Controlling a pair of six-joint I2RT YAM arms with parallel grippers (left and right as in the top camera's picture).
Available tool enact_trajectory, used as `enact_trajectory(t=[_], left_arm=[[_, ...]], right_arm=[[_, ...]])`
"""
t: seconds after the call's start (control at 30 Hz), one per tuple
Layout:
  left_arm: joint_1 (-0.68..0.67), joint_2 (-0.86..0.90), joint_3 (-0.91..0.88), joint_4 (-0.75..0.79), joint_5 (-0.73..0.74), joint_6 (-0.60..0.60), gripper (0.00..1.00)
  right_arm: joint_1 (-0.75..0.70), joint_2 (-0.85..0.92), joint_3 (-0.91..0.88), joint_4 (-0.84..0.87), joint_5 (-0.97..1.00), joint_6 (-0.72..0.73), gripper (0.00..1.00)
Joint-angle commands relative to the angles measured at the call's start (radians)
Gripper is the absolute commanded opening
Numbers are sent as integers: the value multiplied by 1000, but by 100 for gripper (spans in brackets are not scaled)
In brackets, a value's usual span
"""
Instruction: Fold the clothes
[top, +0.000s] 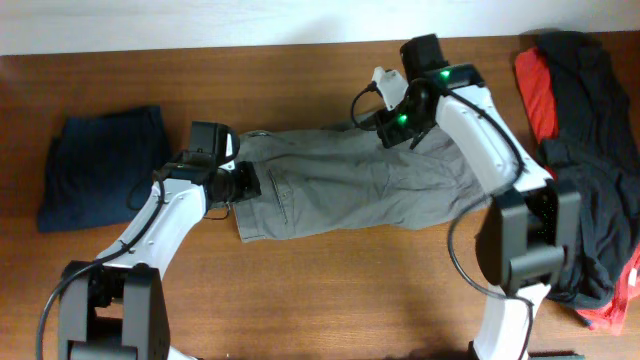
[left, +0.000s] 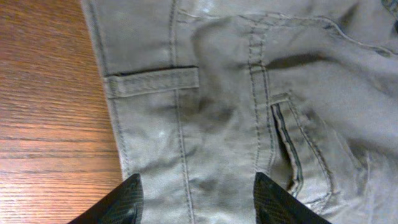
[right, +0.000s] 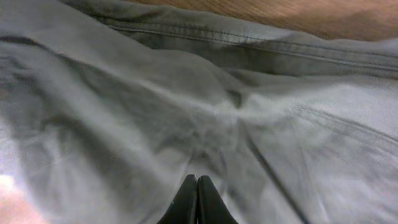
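The large pair of grey-khaki cotton shorts (top: 340, 185) lies spread out lengthwise, creased, reaching from the left gripper (top: 247, 184) across to the right gripper (top: 405, 120). Its waistband edge runs just ahead of the left claw's parted fingers, with a belt loop (left: 152, 81) beyond them and a stitched pocket slit (left: 283, 143) to their right. Below the right claw's closed tips the cloth bunches in soft folds, and a seamed hem (right: 249, 43) lies farther ahead.
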Motion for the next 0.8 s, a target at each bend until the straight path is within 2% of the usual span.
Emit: enact_trajectory(t=[0.0, 0.27, 0.3, 0.43, 0.6, 0.7, 0.77], left_arm=[[-19, 6, 19, 3, 11, 7, 43], [-68, 69, 18, 2, 7, 7, 42], [-74, 88, 18, 1, 7, 7, 41], [-98, 138, 18, -26, 8, 7, 42], [-102, 143, 18, -62, 8, 7, 42], [-102, 143, 18, -66, 8, 7, 43], [-102, 143, 18, -90, 8, 7, 43]], right_arm=[[9, 74, -14, 26, -47, -17, 4], [14, 177, -15, 249, -70, -1, 10], [14, 187, -15, 279, -58, 28, 14], [14, 212, -15, 417, -23, 169, 15], [14, 244, -15, 409, -11, 190, 17], [14, 282, -15, 383, -8, 190, 27], [13, 311, -15, 371, 4, 190, 31]])
